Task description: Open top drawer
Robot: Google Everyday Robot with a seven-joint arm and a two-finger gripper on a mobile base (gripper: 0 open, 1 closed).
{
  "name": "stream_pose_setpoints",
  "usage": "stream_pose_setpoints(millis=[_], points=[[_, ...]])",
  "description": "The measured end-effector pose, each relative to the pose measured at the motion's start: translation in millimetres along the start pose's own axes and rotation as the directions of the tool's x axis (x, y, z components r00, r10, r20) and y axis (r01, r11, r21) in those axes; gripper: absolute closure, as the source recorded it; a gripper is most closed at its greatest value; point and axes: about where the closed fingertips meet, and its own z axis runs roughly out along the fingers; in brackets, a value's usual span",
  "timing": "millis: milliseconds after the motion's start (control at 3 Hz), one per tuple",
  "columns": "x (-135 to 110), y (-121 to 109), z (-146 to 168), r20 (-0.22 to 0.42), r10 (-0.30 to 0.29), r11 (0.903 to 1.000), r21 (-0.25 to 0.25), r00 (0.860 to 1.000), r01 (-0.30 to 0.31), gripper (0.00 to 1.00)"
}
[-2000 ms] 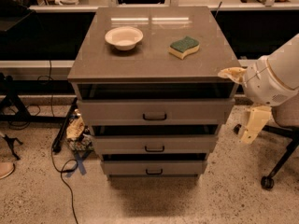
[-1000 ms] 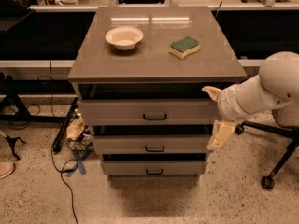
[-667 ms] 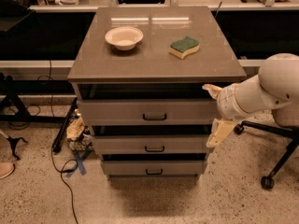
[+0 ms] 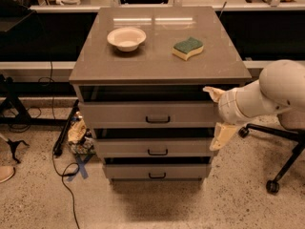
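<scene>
The single camera view looks down on the front of the table [image 4: 157, 66], with a bowl [image 4: 126, 38] and a sponge [image 4: 188, 48] on its top. The top drawer [image 4: 119, 114] sits directly under the table's front edge. Its wide grey face runs left to right and looks barely out, if at all. Its small black handle [image 4: 157, 119] lies level at the centre of that face.

The pincer [image 4: 217, 114] hangs just below the table's front right corner, at the right end of the drawer face. Its two pale fingers stand apart, one above the other, with nothing between them. The handle lies to the pincer's left at about the same height, so I judge a sideways reach along the drawer face comes next.

The floor in front of the table is open for pulling. A chair [image 4: 281, 175] stands beneath the arm [image 4: 276, 92], and two narrower drawers [image 4: 152, 148] sit below.
</scene>
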Motion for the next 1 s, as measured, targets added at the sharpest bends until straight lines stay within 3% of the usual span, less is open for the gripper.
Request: stream_pose_setpoints(millis=[333,1000], points=[[13,-10,20,-0.003,-0.044,0.9989,0.019,0.999,0.044,0.0],[49,-32,67,-0.04,0.009,0.9993,0.037,0.999,-0.008,0.0]])
